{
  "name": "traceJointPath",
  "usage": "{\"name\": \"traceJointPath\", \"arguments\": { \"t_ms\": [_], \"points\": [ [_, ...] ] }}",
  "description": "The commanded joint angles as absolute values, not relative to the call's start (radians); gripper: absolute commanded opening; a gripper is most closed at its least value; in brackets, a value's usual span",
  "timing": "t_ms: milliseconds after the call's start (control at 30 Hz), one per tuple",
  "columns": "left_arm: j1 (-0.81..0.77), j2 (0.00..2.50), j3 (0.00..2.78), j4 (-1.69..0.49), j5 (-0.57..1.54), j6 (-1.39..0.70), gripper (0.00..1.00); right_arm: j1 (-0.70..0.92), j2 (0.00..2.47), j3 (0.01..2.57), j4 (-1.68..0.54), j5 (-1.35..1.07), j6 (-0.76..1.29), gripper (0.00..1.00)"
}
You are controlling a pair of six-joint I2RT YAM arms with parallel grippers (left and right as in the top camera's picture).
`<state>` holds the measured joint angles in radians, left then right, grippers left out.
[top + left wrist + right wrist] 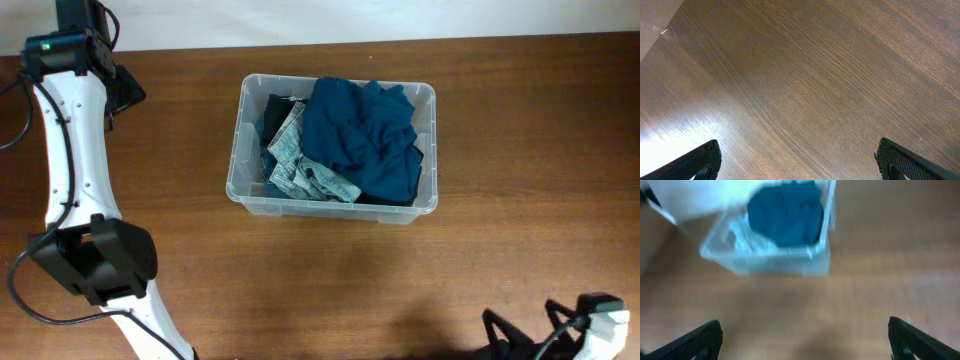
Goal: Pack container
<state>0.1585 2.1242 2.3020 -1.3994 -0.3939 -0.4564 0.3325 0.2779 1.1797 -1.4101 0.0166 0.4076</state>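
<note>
Overhead: the container (335, 150) stands on the brown desk (520, 230) toward 12 o'clock from the middle, its long side running from 9 to 3 o'clock. Inside, a teal garment (360, 135) fills the middle and the 3 o'clock half. A faded denim piece (295, 160) lies at the 8 o'clock side, and a dark garment (272, 108) shows in the 10 o'clock corner. The white left arm (70, 140) runs along the 9 o'clock edge, well apart from the container. The right tool (525, 328) sits at the 5 o'clock corner, its 2 black fingers spread.

Left wrist: the left tool (797, 155) hangs over bare wood grain. Its 2 fingertips show at 7 and 5 o'clock, spread wide with only desk between them. A pale strip (652, 20) crosses the 10 o'clock corner.

Right wrist: the view is blurred. The container lies at 12 o'clock with teal cloth visible inside, well apart from the 2 fingertips at 7 and 5 o'clock, which stand spread wide over bare desk.
</note>
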Motion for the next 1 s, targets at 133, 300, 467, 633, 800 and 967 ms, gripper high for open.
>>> {"name": "traceJointPath", "arguments": {
  "t_ms": [133,300,467,633,800,967],
  "points": [
    [0.16,2.128,2.303,-1.4,-0.4,-0.456,0.99,0.27,0.146,1.039,-1.13,0.122,0.398,0.99],
    [0.16,2.128,2.303,-1.4,-0.4,-0.456,0.99,0.24,0.065,0.83,-0.871,0.125,0.398,0.98],
    [0.16,2.128,2.303,-1.4,-0.4,-0.456,0.99,0.218,0.006,0.567,-0.598,0.129,0.398,0.99],
    [0.16,2.128,2.303,-1.4,-0.4,-0.456,0.99,0.199,0.005,0.344,-0.304,0.126,0.397,0.99],
    [0.16,2.128,2.303,-1.4,-0.4,-0.456,0.99,0.175,0.004,0.164,-0.056,0.128,0.392,0.98],
    [0.16,2.128,2.303,-1.4,-0.4,-0.456,0.99,0.156,0.004,0.093,0.023,0.107,0.24,0.99]
  ]
}}
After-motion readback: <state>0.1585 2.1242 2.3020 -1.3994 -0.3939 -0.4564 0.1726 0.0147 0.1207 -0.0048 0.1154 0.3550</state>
